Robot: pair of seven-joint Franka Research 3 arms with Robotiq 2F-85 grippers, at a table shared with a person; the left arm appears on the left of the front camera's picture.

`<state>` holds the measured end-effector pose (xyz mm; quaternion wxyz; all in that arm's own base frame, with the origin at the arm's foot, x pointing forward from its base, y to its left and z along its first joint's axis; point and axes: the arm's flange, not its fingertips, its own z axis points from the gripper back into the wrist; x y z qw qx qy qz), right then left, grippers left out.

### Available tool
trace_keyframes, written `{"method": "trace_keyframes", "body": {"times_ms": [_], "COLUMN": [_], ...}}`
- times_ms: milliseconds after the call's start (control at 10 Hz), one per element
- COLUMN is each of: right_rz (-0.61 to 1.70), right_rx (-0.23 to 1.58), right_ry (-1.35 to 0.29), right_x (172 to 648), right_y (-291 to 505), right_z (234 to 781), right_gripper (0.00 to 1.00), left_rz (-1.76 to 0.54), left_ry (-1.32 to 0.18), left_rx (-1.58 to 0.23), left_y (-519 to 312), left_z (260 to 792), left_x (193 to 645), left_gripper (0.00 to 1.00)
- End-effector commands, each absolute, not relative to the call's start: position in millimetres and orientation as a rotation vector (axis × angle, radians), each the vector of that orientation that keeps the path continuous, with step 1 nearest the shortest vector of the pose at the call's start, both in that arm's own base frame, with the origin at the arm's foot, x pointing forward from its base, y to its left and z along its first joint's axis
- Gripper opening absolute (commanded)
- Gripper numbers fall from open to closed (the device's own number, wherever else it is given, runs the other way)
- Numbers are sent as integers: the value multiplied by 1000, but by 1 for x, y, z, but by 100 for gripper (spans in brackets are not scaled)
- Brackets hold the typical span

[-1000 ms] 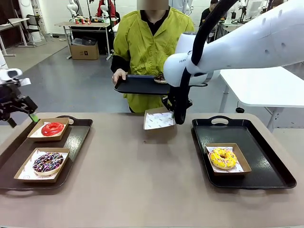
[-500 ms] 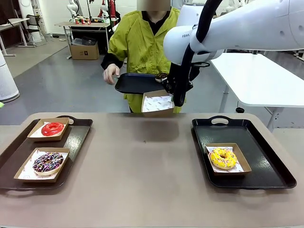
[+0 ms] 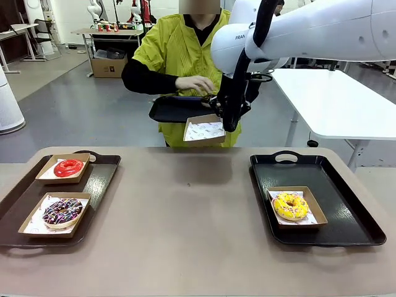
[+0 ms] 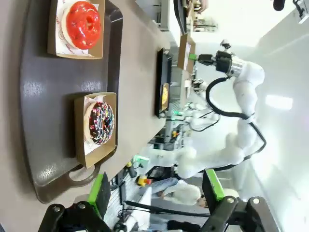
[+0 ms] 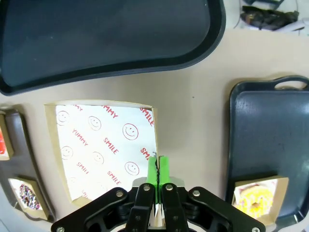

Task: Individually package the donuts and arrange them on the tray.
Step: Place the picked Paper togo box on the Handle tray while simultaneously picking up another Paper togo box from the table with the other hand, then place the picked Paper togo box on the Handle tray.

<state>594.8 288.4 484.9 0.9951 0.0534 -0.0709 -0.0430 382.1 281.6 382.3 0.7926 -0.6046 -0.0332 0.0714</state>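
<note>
Bright, even overhead light fills the room, with daylight-white glare washing out the far side in the left wrist view, where the wall behind the white arm (image 4: pixel 241 96) blows out nearly to nothing. The table (image 3: pixel 185 216) shows only soft, faint shadows; a dim patch lies under the lifted paper box (image 3: pixel 204 131). The black trays (image 3: pixel 328 185) carry dull sheen, and the red donut (image 4: pixel 83 24) shines with small highlights. The front view is sharp up close, softer far back. Both wrist views bend straight edges toward the corners, and the nearest fingers (image 4: pixel 100 193) look slightly soft
</note>
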Motion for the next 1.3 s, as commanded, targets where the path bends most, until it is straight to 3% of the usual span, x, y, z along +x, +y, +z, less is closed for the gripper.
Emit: {"method": "trace_keyframes", "body": {"times_ms": [0,1200], "right_rz": [-126,-91], "right_rx": [113,107], "right_ry": [-123,-137], "right_x": [600,596], "right_y": [290,288], "right_z": [486,483], "right_gripper": [0,0], "left_rz": [191,154], "left_ry": [-76,-71], "left_rx": [-1359,-1300], "left_y": [301,282], "left_z": [384,382], "left_x": [393,382], "left_gripper": [100,100]}}
